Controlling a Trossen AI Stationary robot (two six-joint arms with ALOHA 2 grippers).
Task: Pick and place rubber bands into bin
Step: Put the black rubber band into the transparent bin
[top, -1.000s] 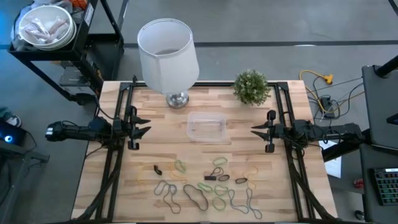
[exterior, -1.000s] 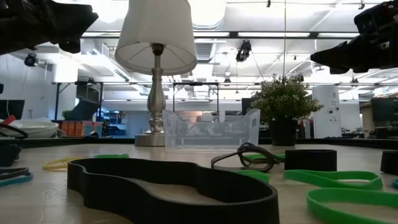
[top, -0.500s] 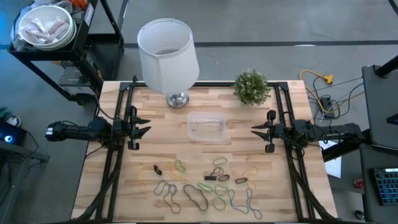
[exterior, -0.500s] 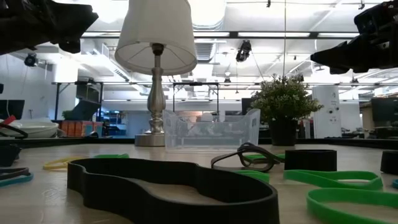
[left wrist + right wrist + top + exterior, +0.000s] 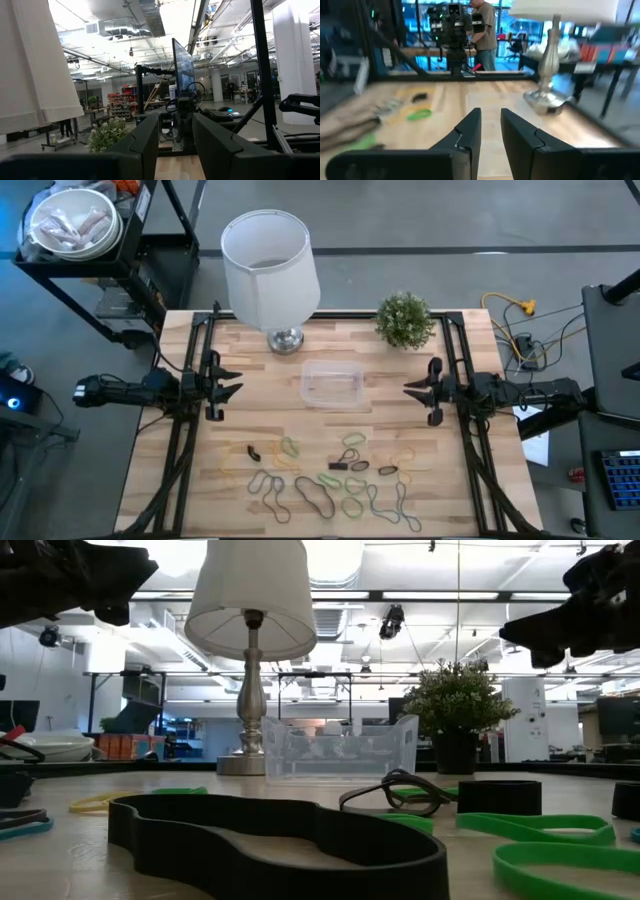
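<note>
Many rubber bands (image 5: 330,475) in green, tan, brown and black lie loose on the near half of the wooden table; a big black one (image 5: 270,835) and green ones (image 5: 550,840) show close in the low view. The clear bin (image 5: 331,384) stands on the table's middle (image 5: 340,748). My left gripper (image 5: 232,388) hovers open at the table's left side, level with the bin. My right gripper (image 5: 410,390) hovers open at the right side, fingers toward the bin. Both are empty.
A lamp with a white shade (image 5: 270,265) stands at the far edge behind the bin, with a small potted plant (image 5: 404,318) to its right. A white bowl (image 5: 72,222) sits on a cart beyond the far left corner. A person (image 5: 482,30) stands beyond the table.
My right arm has shifted a little in the low view; which way cannot be told. The bands and the bin lie as before.
</note>
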